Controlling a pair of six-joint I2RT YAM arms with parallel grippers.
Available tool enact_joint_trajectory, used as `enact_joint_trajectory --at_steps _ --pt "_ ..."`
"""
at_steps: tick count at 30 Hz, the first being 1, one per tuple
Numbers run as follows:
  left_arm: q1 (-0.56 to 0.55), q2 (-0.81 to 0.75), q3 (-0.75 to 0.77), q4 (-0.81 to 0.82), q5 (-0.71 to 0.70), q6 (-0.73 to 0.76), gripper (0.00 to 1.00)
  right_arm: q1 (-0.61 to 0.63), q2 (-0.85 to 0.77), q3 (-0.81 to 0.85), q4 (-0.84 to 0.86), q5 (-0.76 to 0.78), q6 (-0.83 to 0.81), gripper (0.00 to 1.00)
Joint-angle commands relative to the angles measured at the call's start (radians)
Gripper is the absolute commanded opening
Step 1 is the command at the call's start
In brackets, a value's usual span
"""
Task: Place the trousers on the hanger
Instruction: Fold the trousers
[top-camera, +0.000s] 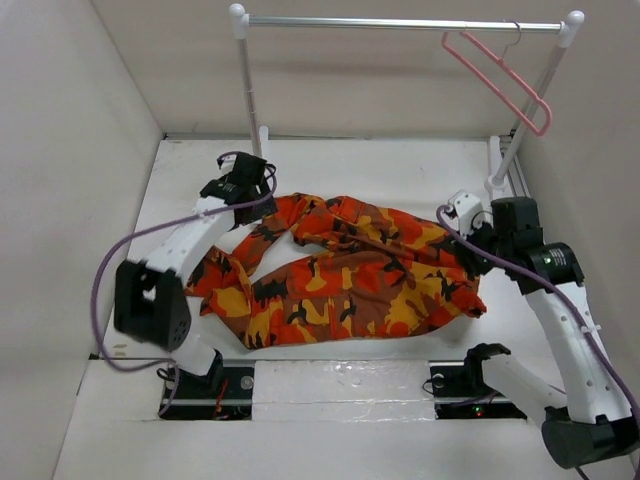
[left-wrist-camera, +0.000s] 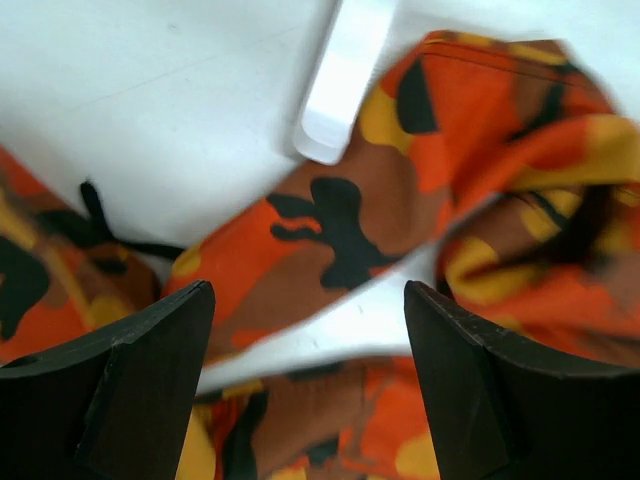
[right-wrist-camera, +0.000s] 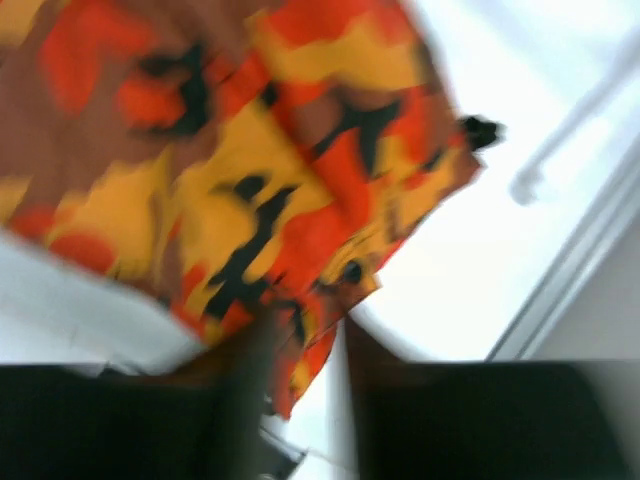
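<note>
The camouflage trousers (top-camera: 340, 270) lie spread across the middle of the table. The pale pink hanger (top-camera: 500, 75) hangs by its hook from the right end of the silver rail, empty. My left gripper (top-camera: 245, 185) hovers over the trousers' upper left part. In the left wrist view my left gripper (left-wrist-camera: 310, 330) is open wide with nothing between its fingers, and the cloth (left-wrist-camera: 340, 240) lies below. My right gripper (top-camera: 470, 248) is at the trousers' right end. In the blurred right wrist view my right gripper (right-wrist-camera: 305, 350) is nearly closed above the cloth's edge (right-wrist-camera: 300, 250).
The white-posted rack (top-camera: 245, 80) with its silver rail (top-camera: 400, 22) stands at the back of the table. One white rack foot (left-wrist-camera: 345, 80) shows in the left wrist view beside the cloth. White walls close in the left and right sides.
</note>
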Motion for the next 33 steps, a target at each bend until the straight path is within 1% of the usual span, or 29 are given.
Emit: enact_joint_trajectory --at_steps 1,2,4,5,6,7,8,9,10,11,13,15,16,19,20,21,24,25,27,28,29,30,31,33 --pt "0.043 0.099 0.047 0.112 0.121 0.059 0.72 -0.087 0.051 0.039 0.198 0.054 0.018 0.09" --pt "0.043 0.164 0.070 0.113 0.144 0.085 0.72 -0.154 0.063 -0.008 0.319 -0.002 0.029 0.00" --pt "0.013 0.243 0.120 0.101 0.146 0.132 0.73 -0.228 0.117 -0.076 0.450 -0.105 0.073 0.00" --pt "0.012 0.263 0.132 0.096 0.137 0.139 0.73 -0.258 0.140 -0.135 0.551 -0.150 0.095 0.04" --pt "0.012 0.277 0.132 0.096 0.134 0.145 0.73 -0.315 0.163 -0.160 0.593 -0.152 0.122 0.18" --pt "0.012 0.289 0.123 0.110 0.146 0.142 0.73 -0.352 0.189 -0.185 0.636 -0.159 0.170 0.46" --pt "0.012 0.300 0.109 0.125 0.159 0.139 0.73 -0.389 0.232 -0.238 0.727 -0.197 0.192 0.55" --pt "0.012 0.300 0.079 0.141 0.182 0.137 0.72 -0.459 0.255 -0.263 0.775 -0.223 0.218 0.62" --pt "0.022 0.304 0.055 0.159 0.195 0.131 0.71 -0.510 0.308 -0.287 0.855 -0.313 0.251 0.73" --pt "0.022 0.305 0.055 0.159 0.195 0.129 0.71 -0.510 0.338 -0.288 0.881 -0.314 0.252 0.73" --pt "0.022 0.306 0.022 0.165 0.196 0.135 0.68 -0.519 0.394 -0.276 0.901 -0.288 0.271 0.78" --pt "0.031 0.305 -0.004 0.164 0.183 0.139 0.65 -0.520 0.454 -0.271 0.926 -0.222 0.281 0.80" --pt "0.031 0.300 -0.017 0.175 0.184 0.140 0.64 -0.529 0.471 -0.286 0.944 -0.215 0.302 0.80" --pt "0.031 0.298 -0.046 0.187 0.177 0.140 0.62 -0.558 0.569 -0.329 1.035 -0.248 0.360 0.80" --pt "0.040 0.304 -0.049 0.187 0.176 0.140 0.61 -0.567 0.595 -0.344 1.114 -0.298 0.376 0.80" --pt "0.040 0.309 -0.052 0.187 0.170 0.139 0.61 -0.578 0.620 -0.360 1.148 -0.323 0.397 0.79" --pt "0.040 0.315 -0.067 0.199 0.158 0.142 0.61 -0.578 0.690 -0.387 1.222 -0.348 0.454 0.74" --pt "0.040 0.326 -0.071 0.199 0.154 0.140 0.59 -0.578 0.713 -0.390 1.233 -0.352 0.466 0.72" --pt "0.040 0.337 -0.072 0.199 0.152 0.140 0.50 -0.578 0.732 -0.400 1.277 -0.365 0.505 0.67" --pt "0.040 0.344 -0.077 0.199 0.153 0.137 0.46 -0.578 0.744 -0.403 1.295 -0.378 0.521 0.52" --pt "0.040 0.344 -0.078 0.202 0.150 0.134 0.27 -0.578 0.749 -0.409 1.353 -0.414 0.534 0.41" --pt "0.040 0.340 -0.087 0.204 0.132 0.131 0.12 -0.578 0.750 -0.420 1.377 -0.425 0.544 0.25" --pt "0.040 0.325 -0.092 0.202 0.126 0.128 0.00 -0.578 0.746 -0.423 1.386 -0.425 0.561 0.01" --pt "0.049 0.303 -0.089 0.192 0.105 0.129 0.00 -0.578 0.703 -0.426 1.400 -0.435 0.565 0.00"
